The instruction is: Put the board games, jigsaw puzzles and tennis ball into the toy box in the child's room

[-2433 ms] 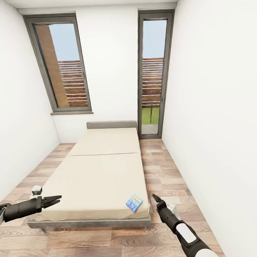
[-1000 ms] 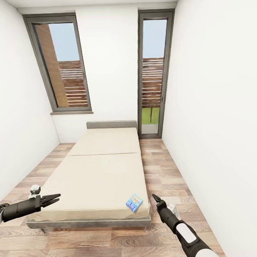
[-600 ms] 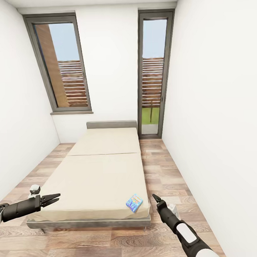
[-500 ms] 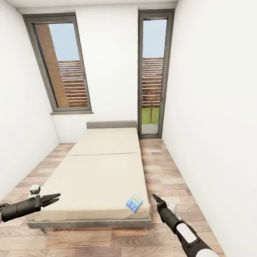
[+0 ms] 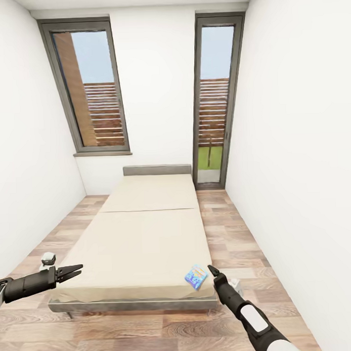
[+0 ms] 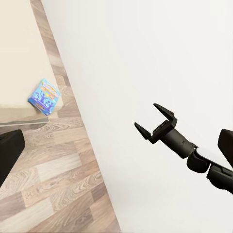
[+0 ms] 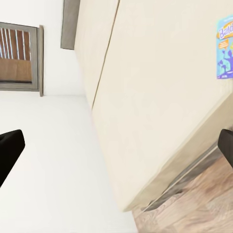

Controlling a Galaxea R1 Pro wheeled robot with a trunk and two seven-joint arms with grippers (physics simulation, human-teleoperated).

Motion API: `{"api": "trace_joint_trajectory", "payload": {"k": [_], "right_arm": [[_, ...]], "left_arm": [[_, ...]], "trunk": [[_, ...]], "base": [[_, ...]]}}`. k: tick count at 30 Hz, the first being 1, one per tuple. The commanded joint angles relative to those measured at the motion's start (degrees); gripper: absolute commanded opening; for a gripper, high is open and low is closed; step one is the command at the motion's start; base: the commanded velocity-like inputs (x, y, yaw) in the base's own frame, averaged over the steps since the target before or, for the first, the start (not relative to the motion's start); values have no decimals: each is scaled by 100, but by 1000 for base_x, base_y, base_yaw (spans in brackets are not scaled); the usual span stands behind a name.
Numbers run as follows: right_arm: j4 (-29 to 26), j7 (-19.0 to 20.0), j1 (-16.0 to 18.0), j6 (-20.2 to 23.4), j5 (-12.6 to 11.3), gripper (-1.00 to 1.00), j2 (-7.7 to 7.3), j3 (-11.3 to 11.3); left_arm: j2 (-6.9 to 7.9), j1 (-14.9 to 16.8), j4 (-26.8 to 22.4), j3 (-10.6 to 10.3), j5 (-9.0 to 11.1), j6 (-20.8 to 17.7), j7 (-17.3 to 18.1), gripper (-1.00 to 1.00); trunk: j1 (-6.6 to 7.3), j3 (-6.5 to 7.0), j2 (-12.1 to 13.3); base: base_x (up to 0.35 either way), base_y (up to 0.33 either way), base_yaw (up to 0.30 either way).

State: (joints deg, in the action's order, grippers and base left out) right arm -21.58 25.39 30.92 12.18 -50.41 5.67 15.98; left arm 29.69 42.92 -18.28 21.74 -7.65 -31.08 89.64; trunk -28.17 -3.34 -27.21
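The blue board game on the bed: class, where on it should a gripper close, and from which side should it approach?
Probably across the thin edges of the blue board game. It lies flat at the near right corner of the bed, so there is nothing to pinch from above. The right gripper, hovering open just beside that corner, could come in low from the foot or right side and close on an edge near the mattress rim.
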Motion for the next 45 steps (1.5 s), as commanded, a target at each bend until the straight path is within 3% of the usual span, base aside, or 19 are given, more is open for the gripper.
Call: {"api": "trace_joint_trajectory", "payload": {"k": [1,23,45], "right_arm": [[-4,10,4,57,-43,100,8,34],[61,10,2,58,-43,100,9,36],[356,-43,3,48,-65,100,-57,107]], "left_arm": [[-5,6,0,41,-61,-65,36,100],[1,6,0,41,-61,-70,36,100],[-10,6,0,43,-61,-73,36,100]], "trunk": [[-3,-13,-12],[-3,-13,-12],[-3,-13,-12]], "base": [[0,289,0],[0,278,0],[0,14,0]]}}
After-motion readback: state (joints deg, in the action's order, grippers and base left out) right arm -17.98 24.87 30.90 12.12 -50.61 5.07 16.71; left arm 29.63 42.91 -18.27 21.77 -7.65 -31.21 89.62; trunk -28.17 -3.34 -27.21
